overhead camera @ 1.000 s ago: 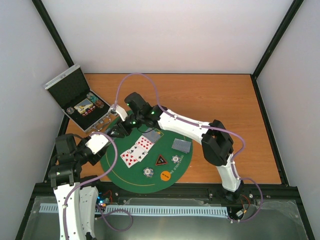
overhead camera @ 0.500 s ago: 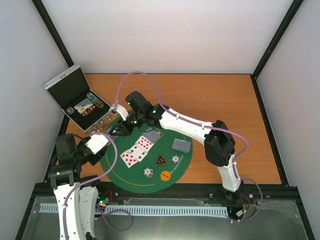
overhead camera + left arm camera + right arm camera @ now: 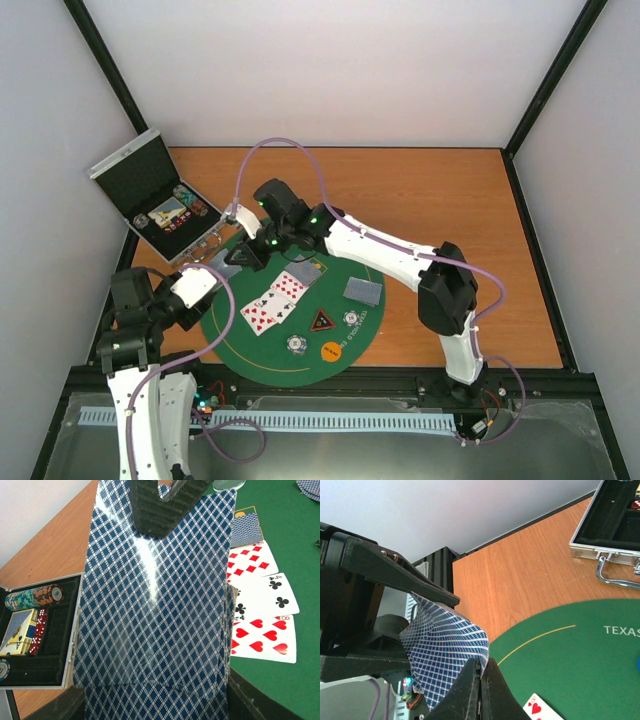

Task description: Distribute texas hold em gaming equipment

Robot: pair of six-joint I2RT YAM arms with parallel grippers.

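Both left hand (image 3: 152,690) and right hand (image 3: 480,667) clamp playing cards (image 3: 155,605) lying lengthwise between them.

Round green felt mat (image 3: 262,350) on orange wooden table (image 3: 430,190), near edge. Silver case (image 3: 140,180) open at far-left corner, black-lined lid raised.
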